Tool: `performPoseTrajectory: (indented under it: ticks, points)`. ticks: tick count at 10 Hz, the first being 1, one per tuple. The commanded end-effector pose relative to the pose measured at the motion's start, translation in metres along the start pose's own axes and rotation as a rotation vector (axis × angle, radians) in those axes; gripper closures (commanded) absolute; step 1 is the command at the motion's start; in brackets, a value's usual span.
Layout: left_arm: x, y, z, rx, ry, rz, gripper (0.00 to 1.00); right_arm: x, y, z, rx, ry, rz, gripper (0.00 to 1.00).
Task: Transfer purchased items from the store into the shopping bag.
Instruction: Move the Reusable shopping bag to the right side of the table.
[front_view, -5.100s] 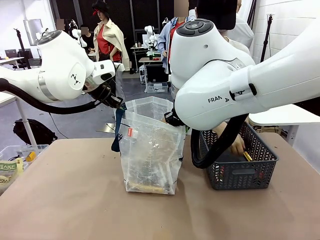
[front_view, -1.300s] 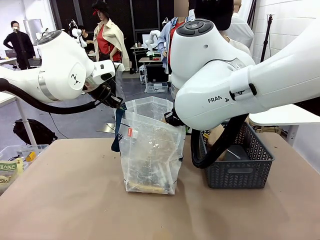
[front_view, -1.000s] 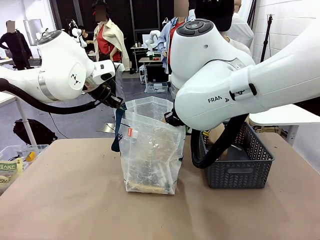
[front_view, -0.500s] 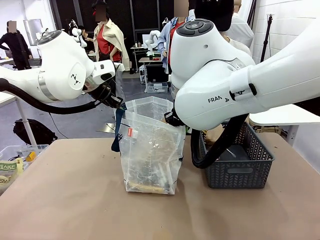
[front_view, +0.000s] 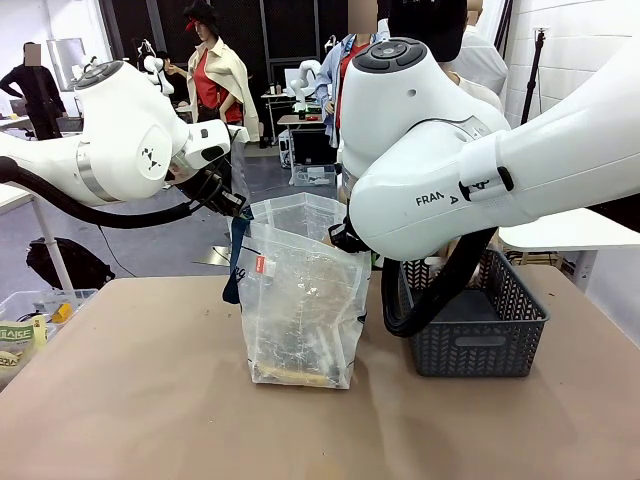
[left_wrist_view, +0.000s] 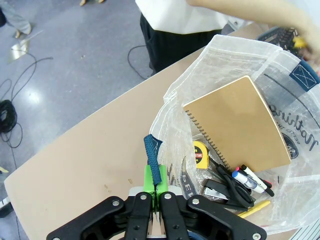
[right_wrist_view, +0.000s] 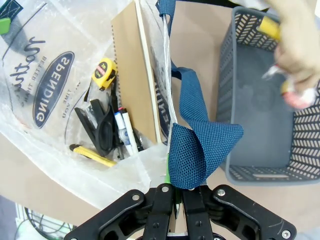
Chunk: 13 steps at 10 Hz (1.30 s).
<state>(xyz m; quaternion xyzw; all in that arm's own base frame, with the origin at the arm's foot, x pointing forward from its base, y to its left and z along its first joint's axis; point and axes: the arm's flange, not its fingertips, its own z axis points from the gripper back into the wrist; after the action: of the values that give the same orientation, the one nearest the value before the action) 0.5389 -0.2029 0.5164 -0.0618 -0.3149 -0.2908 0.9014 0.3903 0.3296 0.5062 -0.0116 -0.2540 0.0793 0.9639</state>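
Two tools hold one shopping bag (front_view: 300, 300): left tool (left_wrist_view: 153, 186) pinching one navy strap (left_wrist_view: 154, 152), right tool (right_wrist_view: 172, 189) the other strap (right_wrist_view: 200, 145). Inside: one tan notebook (left_wrist_view: 240, 125), one yellow tape measure (left_wrist_view: 201, 152).

Front camera: fixed at near counter (front_view: 150, 400) edge, low, facing the far side. Wrist cameras: close, looking steeply down into shopping bag (left_wrist_view: 235, 55), shared by all three. Front and right wrist share basket (right_wrist_view: 260, 120).

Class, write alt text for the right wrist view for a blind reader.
The robot's right hand pinches the blue strap of the open bag, which holds a tan notebook, tape measure and pens. Beside it, a person's hand holds small items over the grey basket.
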Motion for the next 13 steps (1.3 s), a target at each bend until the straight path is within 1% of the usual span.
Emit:
performPoseTrajectory:
  ticks: [1, 13]
  points:
    - [0.0003, 0.0029, 0.002, 0.004, -0.003, 0.005, 1.0, -0.0012, -0.0004, -0.0013, -0.002, 0.004, -0.006, 1.0]
    - [0.0003, 0.0029, 0.002, 0.004, -0.003, 0.005, 1.0, -0.0012, -0.0004, -0.0013, -0.002, 0.004, -0.006, 1.0]
